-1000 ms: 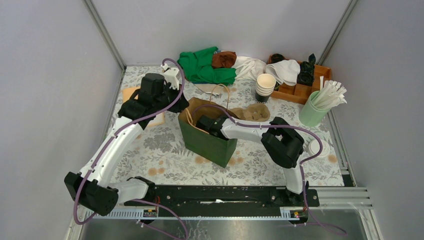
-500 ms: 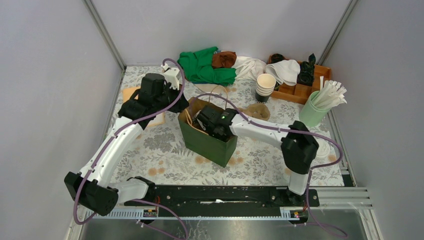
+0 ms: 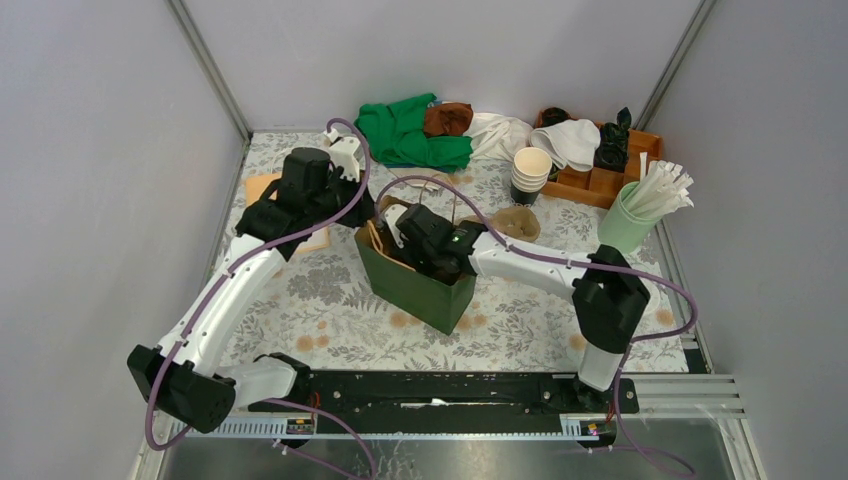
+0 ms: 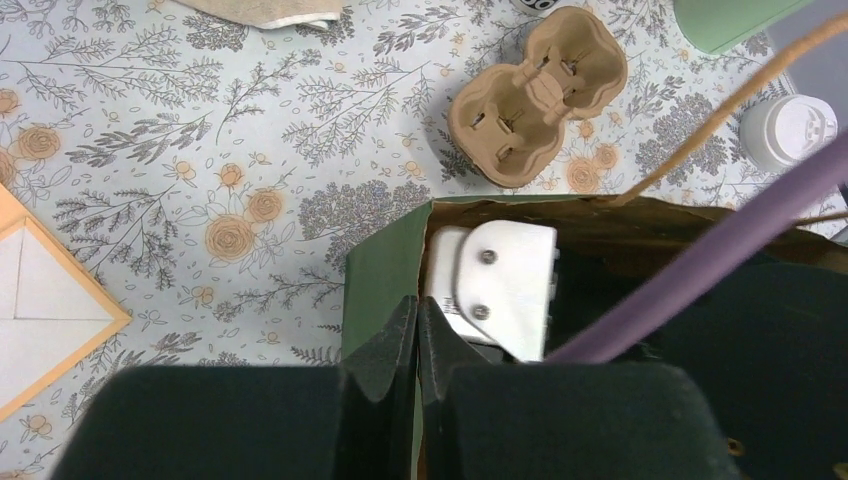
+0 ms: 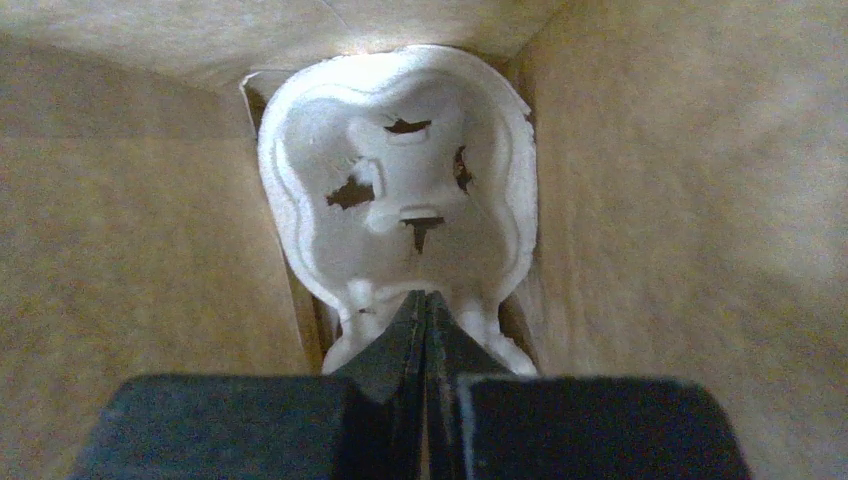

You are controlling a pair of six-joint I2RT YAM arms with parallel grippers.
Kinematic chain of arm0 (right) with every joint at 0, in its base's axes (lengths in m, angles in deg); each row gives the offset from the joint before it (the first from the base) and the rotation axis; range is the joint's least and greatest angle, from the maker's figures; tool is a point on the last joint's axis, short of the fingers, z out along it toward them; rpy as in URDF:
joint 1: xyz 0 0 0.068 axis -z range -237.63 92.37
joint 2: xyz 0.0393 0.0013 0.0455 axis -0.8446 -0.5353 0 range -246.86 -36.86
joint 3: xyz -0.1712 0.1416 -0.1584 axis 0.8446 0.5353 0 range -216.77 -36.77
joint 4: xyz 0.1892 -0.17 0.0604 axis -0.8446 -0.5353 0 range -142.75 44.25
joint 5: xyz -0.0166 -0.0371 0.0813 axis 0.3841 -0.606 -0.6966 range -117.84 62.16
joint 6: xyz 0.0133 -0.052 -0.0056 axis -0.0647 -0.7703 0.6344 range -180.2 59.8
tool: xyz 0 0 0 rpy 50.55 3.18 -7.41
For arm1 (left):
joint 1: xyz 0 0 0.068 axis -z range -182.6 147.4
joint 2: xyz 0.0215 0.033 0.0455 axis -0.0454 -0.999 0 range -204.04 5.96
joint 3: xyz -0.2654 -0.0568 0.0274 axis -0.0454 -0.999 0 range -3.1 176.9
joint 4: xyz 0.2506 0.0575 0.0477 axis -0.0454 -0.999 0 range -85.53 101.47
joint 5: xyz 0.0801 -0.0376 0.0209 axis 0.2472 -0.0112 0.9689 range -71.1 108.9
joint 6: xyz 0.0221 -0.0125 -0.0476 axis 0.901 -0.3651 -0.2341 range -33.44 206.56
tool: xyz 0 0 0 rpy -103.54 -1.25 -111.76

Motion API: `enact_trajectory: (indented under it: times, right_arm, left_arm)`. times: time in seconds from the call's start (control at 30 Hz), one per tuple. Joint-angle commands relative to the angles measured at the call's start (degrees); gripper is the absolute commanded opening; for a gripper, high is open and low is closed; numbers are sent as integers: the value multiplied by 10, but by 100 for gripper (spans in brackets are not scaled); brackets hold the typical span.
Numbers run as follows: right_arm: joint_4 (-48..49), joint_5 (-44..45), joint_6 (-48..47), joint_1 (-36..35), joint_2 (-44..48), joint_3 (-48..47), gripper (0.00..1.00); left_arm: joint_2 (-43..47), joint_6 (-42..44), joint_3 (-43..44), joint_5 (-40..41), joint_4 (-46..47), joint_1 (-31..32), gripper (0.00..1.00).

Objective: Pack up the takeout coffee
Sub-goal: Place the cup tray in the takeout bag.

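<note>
A low stack of white lids lies on the table right of the green paper bag, with neither gripper near it. My left gripper is shut on the bag's left rim and holds the mouth apart. My right gripper is reached down inside the bag and is shut. Its tips are at the narrow middle of a moulded cup carrier that lies flat on the bag's bottom. From above, the bag hides the right fingers and only the wrist shows.
A second brown cup carrier lies on the table behind the bag. Further back are stacked lidless cups, a green holder of white sticks, a wooden organiser and cloths. A wooden tray lies at the left.
My right arm has drawn back, its elbow moving right, and its gripper, already inside the bag, has come up a little. The left arm and the bag have stayed put.
</note>
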Motion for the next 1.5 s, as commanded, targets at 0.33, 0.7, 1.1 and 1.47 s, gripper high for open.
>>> enact_trajectory:
  times: [0.33, 0.7, 1.1, 1.47]
  right_arm:
    - [94, 6, -29, 5, -51, 74, 0]
    - [69, 10, -24, 4, -88, 71, 0]
    - [21, 34, -22, 4, -84, 21, 0]
    - [-34, 32, -14, 4, -34, -43, 0]
  left_arm:
    - [4, -7, 25, 4, 6, 4, 4]
    - [-16, -2, 63, 11, 0, 4, 4]
    - [-18, 5, 62, 3, 0, 4, 5]
    - [-16, 3, 53, -3, 0, 6, 5]
